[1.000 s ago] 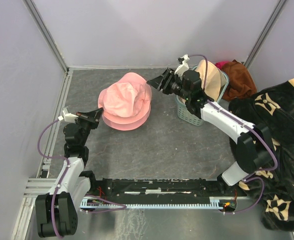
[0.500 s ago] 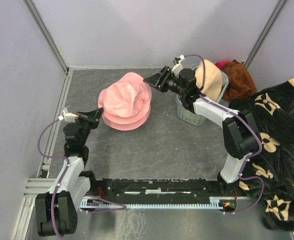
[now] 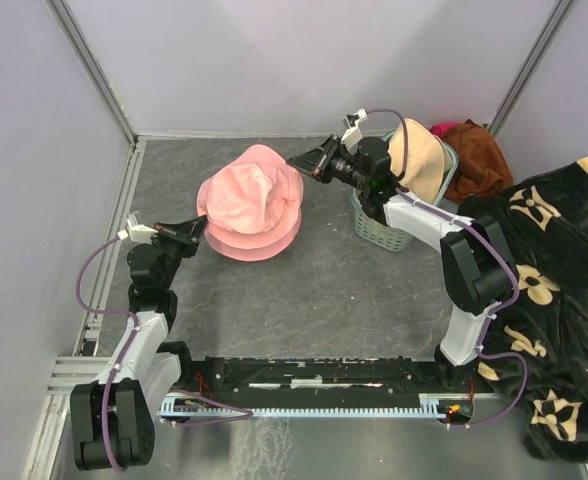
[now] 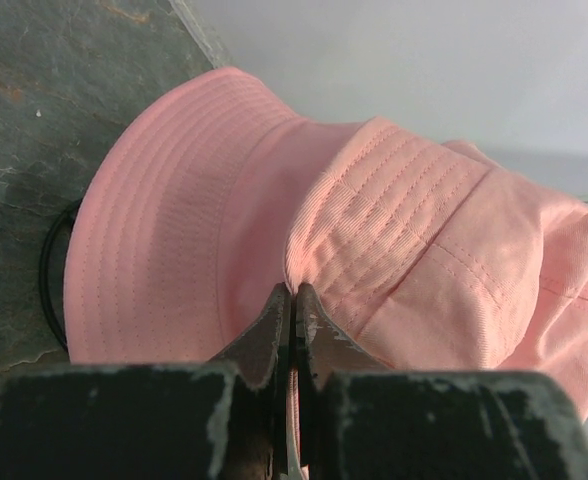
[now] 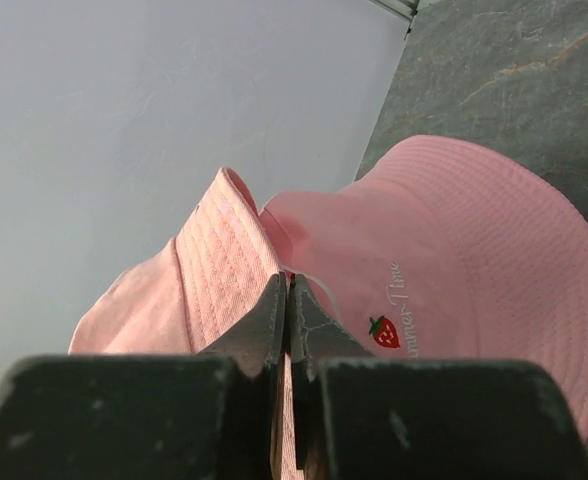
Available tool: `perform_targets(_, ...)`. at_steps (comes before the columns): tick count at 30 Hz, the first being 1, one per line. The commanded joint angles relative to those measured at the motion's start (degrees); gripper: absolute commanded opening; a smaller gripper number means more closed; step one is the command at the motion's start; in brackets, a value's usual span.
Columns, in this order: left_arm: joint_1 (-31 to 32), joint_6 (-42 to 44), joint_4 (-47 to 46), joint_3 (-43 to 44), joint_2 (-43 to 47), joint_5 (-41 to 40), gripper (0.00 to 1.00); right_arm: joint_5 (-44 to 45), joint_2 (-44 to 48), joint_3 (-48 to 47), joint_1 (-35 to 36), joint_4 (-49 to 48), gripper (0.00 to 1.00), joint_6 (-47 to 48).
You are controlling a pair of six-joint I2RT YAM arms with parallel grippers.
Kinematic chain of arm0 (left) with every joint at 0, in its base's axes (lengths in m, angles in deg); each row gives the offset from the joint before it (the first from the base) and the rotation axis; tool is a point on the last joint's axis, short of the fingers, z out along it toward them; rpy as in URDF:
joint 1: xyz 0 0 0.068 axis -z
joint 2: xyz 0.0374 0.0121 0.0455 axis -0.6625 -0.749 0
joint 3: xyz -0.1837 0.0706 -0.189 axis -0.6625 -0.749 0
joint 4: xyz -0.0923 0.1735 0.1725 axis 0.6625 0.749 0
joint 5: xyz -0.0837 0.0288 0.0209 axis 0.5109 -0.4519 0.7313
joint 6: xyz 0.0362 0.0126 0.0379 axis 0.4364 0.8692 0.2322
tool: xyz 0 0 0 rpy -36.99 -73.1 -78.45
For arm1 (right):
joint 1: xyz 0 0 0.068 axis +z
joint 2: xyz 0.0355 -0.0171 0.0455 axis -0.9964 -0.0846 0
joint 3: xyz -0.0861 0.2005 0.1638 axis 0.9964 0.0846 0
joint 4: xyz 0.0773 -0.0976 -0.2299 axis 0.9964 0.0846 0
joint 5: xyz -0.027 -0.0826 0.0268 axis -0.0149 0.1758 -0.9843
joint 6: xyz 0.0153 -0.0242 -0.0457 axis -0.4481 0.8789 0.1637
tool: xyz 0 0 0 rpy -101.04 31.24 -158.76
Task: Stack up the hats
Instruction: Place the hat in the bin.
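While both arms reached toward the middle of the table [image 3: 334,290], 2 pink hats [image 3: 251,210] were stacked left of centre in the top view: the top pink hat [image 3: 256,185], crumpled, sat on the lower pink hat [image 3: 259,247], whose brim hung above the surface.

The left gripper [image 3: 196,228] stood at the left edge of the stack. In its wrist view, the left gripper [image 4: 292,292] was clenched, with both fingers pressed together and their tips against the fold where the 2 brims met. A thin pink strip showed between the fingers; fabric was pinched there.

The right gripper [image 3: 296,160] stood at the upper right edge of the stack. In its wrist view, the right gripper [image 5: 286,283] was likewise clenched, its tips at an upturned brim edge. A strawberry emblem [image 5: 382,330] with lettering showed on the crown beside it. A grasp of fabric could not be confirmed here.

1 beige hat [image 3: 420,160] sat tilted in the teal basket [image 3: 379,228], right of centre. A rust-brown cloth [image 3: 479,155] lay just beyond the basket, and a black blanket [image 3: 559,290] covered the right side of the frame.
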Motion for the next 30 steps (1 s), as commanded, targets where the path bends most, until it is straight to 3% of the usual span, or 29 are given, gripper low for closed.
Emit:
perform_targets(1,-0.3,2.5,-0.1,3.4,1.6,0.7,0.03,0.5,0.5,-0.8,0.1,0.6,0.03,1.7)
perform_targets(11,-0.3,3.8,3.6,4.7,2.5,-0.6,0.03,7.1,2.0,-1.2,0.1,12.3,0.01,8.7)
perform_targets(30,-0.3,7.6,10.1,5.2,-1.1,-3.9,0.03,11.1,-3.2,-8.0,3.0,21.7,0.01,15.4)
